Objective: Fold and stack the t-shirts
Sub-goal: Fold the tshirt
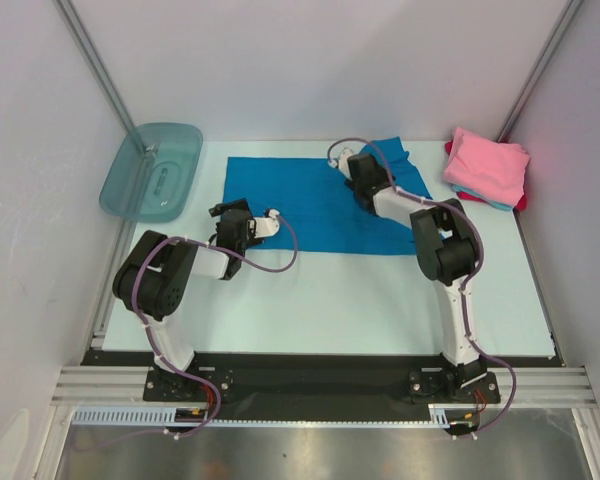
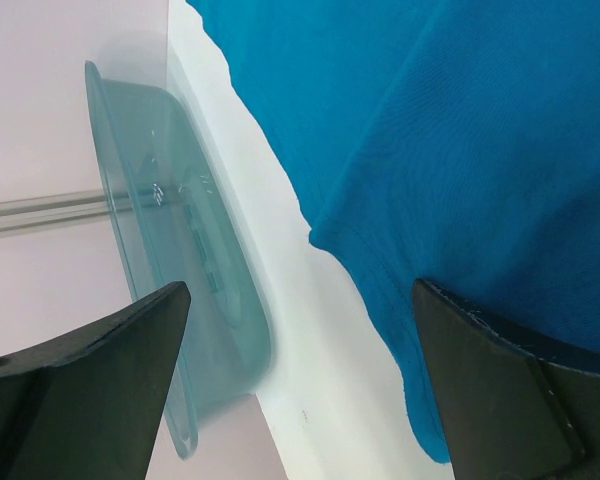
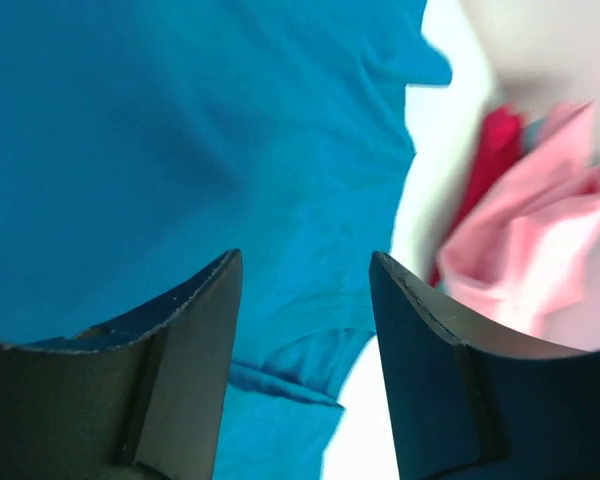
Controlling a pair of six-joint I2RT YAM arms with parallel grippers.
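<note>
A bright blue t-shirt (image 1: 310, 200) lies spread flat across the back half of the table, with a folded-over part at its far right corner. My left gripper (image 1: 232, 212) hovers open at the shirt's left edge; in the left wrist view the left gripper (image 2: 300, 290) has bare table between its fingers and the blue cloth (image 2: 460, 130) under the right finger. My right gripper (image 1: 348, 160) stands open over the shirt's far right part. Seen from the right wrist, the right gripper (image 3: 305, 258) holds nothing, and the blue cloth (image 3: 180, 130) lies below it. A folded pink t-shirt (image 1: 488, 165) tops a stack at the back right.
A translucent teal tub (image 1: 152, 170) sits at the back left corner, close to the left gripper, and the tub (image 2: 180, 230) fills the left of the left wrist view. Red and light blue edges (image 1: 495, 203) show under the pink shirt (image 3: 520, 240). Walls enclose three sides.
</note>
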